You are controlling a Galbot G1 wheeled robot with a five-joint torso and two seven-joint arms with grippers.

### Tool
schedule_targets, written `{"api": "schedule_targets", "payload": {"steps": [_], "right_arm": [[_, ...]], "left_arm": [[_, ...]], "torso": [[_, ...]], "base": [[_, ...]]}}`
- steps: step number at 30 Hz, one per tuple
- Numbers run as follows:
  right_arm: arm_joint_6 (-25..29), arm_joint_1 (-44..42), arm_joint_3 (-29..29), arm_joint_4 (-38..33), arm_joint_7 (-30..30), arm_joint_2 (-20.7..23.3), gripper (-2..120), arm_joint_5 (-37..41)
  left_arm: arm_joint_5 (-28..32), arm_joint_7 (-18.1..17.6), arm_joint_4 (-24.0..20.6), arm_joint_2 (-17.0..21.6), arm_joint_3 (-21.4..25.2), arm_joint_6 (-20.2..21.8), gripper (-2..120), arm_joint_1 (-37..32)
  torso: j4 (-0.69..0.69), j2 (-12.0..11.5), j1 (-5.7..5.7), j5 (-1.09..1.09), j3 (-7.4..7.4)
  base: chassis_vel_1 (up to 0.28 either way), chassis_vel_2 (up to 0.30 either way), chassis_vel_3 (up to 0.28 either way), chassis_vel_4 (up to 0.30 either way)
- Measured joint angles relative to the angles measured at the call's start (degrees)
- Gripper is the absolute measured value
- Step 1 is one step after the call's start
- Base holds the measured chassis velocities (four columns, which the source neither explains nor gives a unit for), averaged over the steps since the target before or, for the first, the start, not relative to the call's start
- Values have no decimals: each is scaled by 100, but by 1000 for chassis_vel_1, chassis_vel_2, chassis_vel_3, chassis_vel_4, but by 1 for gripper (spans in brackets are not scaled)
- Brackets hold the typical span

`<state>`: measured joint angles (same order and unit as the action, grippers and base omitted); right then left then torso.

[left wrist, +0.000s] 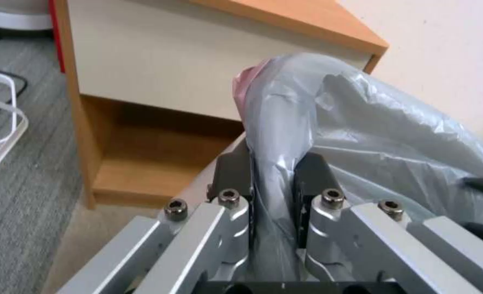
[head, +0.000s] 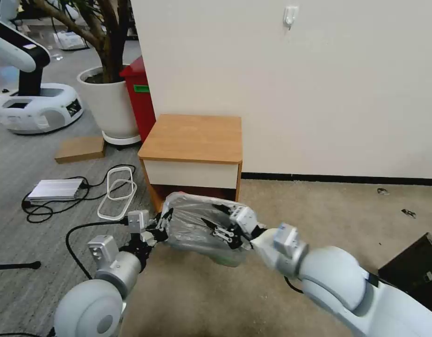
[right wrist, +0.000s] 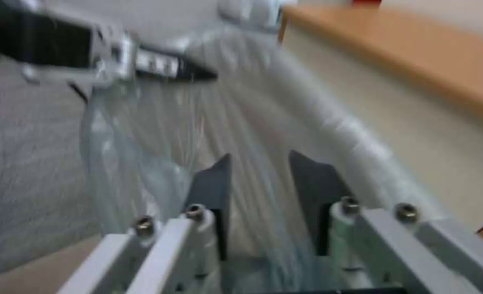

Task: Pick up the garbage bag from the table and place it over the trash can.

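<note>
1. Right now the table point(head: 192, 138) stands against the wall, its wooden top bare, with the garbage bag point(head: 197, 224) held low in front of its open shelf, stretched between the two arms.
2. Beside the table sit a tall red bin point(head: 140, 96) and a white plant pot point(head: 108, 105); on the grey carpet lie a flat cardboard piece point(head: 80, 149), a silver box point(head: 55, 189) with black cables, and a white loop point(head: 117, 192).
3. The bag's grey plastic hangs between the grippers, covering whatever sits under it; I cannot make out the trash can beneath.
4. The left gripper point(head: 163, 223) sits at the bag's left edge. The left wrist view shows what the head view cannot: its jaws are pressed onto a fold of the plastic, with the pinkish rim point(left wrist: 248, 83) bunched just beyond the fingertips point(left wrist: 233, 167).
5. The right gripper point(head: 220, 222) is at the bag's right side. In the right wrist view, blurred, its dark fingers point(right wrist: 213, 183) stand apart with film running between them; whether they pinch it I cannot tell.
</note>
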<state>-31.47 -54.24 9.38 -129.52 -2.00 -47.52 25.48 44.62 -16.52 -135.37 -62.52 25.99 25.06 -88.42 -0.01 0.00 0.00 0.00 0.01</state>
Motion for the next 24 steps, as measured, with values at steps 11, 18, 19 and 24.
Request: {"api": "schedule_targets", "payload": {"steps": [11,18,19,24], "right_arm": [[-910,1031,752,403,288,-138,0,656],[-943,1743,1652,958,756,-456,0,660],[-942,1814,1746,1033,842,-492,0,660],[-936,2056,1977,1325,996,-582,0,658]], "left_arm": [[-248,189,-132,38,-18,-34,10,-3],[-389,346,-254,117,5,-32,10,28],[-403,363,-265,129,4,-32,10,27],[-489,471,-288,159,4,-29,10,15]], "torso": [[1,0,0,-1,0],[2,0,0,0,0],[1,0,0,0,0],[2,0,0,-1,0]], "base": [[0,0,0,0],[0,0,0,0],[0,0,0,0],[0,0,0,0]]}}
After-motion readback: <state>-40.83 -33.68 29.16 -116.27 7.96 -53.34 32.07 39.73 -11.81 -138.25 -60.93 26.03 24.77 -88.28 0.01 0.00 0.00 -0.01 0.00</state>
